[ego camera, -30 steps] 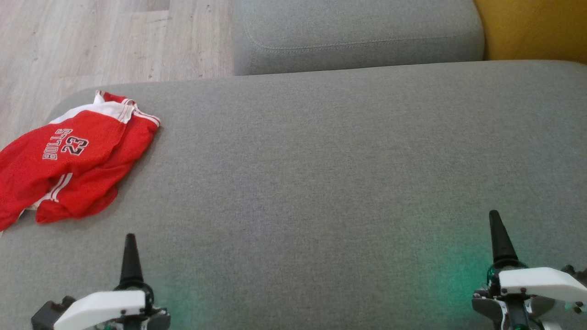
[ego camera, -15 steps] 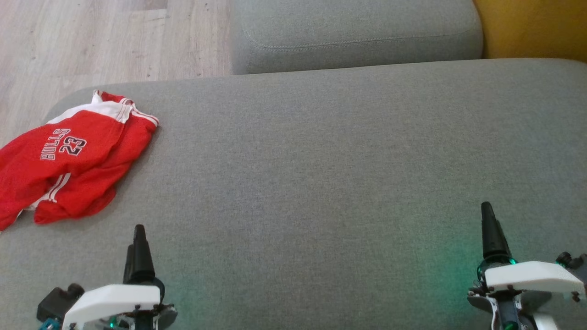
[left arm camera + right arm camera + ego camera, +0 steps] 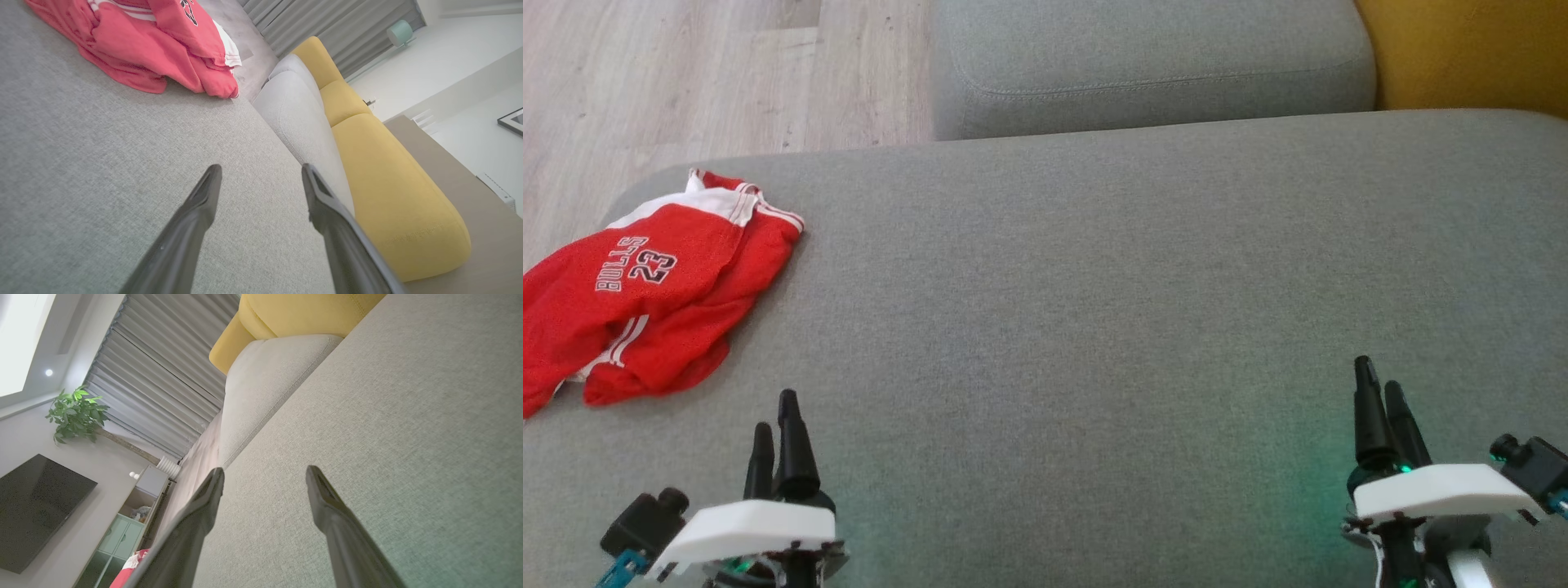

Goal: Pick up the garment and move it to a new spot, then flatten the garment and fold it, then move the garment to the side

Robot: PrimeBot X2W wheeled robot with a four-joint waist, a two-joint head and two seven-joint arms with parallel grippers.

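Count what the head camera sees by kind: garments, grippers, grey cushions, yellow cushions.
Garments: 1, red garment
Grippers: 2, left gripper, right gripper, both open
Grey cushions: 2, near cushion, far cushion
Yellow cushions: 1, yellow cushion
Total: 6

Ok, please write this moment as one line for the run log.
garment: red, lying at left end of grey cushion, not held | left gripper: open, empty | right gripper: open, empty
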